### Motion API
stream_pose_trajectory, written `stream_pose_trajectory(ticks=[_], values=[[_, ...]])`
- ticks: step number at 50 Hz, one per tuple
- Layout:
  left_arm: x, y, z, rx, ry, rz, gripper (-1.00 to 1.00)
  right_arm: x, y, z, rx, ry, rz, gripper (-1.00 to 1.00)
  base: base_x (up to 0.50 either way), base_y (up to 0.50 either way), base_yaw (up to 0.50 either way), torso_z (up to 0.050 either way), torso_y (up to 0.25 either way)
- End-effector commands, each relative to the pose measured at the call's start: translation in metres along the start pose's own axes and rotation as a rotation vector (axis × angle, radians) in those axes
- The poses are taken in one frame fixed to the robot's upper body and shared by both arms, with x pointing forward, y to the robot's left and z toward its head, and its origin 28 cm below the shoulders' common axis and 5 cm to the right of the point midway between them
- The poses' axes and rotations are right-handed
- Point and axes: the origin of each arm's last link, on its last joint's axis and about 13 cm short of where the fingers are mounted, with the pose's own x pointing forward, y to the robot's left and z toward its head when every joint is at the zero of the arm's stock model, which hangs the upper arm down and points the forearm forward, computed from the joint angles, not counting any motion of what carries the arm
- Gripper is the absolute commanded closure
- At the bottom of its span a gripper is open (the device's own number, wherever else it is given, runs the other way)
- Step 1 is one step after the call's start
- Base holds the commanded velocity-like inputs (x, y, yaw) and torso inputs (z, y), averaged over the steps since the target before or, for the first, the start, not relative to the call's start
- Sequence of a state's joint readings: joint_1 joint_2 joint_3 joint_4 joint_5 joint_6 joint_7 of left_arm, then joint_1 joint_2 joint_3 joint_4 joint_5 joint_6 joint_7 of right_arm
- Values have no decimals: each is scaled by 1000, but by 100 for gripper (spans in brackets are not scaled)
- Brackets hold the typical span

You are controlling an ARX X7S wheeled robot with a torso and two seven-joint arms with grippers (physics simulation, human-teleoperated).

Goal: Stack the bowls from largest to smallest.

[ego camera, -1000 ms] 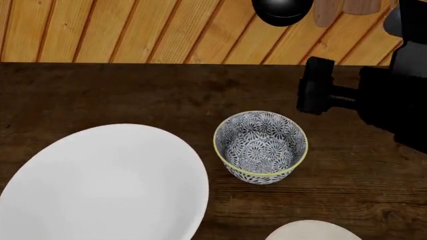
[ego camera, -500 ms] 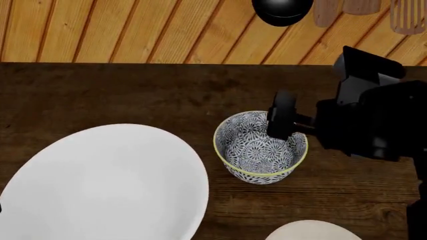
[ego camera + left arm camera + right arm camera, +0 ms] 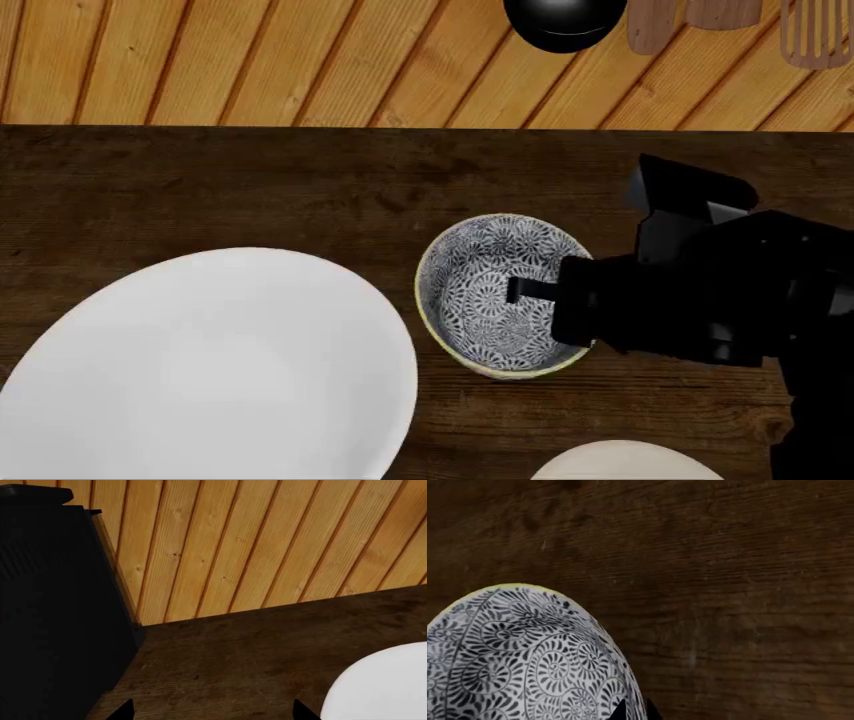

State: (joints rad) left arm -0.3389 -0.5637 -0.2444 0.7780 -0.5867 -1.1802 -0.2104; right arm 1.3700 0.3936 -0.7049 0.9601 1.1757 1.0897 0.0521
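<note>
You had the right end effector [image 3: 534, 291] reaching into the small patterned bowl [image 3: 481, 300] mid-desk, tilted beside the big white bowl [image 3: 200, 370]; whether it was clamped I cannot tell. That bowl looked stiff, glazed, slippery: pinch its rim wall.

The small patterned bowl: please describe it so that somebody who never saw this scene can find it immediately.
On the dark wooden table, look just right of the large white bowl. There stands the small bowl, with the right gripper reaching over its rim. Only this bowl has a blue-grey floral pattern and a yellow-green rim; the large one and the cream bowl at the near edge are plain.
</note>
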Motion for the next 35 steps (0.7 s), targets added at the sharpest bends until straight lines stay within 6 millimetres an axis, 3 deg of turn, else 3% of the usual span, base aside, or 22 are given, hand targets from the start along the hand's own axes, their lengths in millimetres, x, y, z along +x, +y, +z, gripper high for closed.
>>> stream_pose_trajectory(ticks=[1, 14, 26, 30, 35], values=[[2, -3, -1, 12, 2, 6, -100, -4, 0, 3, -19, -40, -1, 100, 0, 0, 0, 0, 0], [4, -5, -1, 11, 3, 5, -100, -42, 2, 24, -1, -205, -25, 100, 0, 0, 0, 0, 0], [3, -3, 3, 10, -7, 23, -100, -124, 62, 39, -200, -284, 191, 100, 0, 0, 0, 0, 1], [2, -4, 4, 12, -13, 15, -100, -134, 84, 42, -235, -273, 271, 100, 0, 0, 0, 0, 0], [-4, 0, 9, 22, -32, 22, -100, -121, 108, 40, -291, -191, 339, 100, 0, 0, 0, 0, 0]])
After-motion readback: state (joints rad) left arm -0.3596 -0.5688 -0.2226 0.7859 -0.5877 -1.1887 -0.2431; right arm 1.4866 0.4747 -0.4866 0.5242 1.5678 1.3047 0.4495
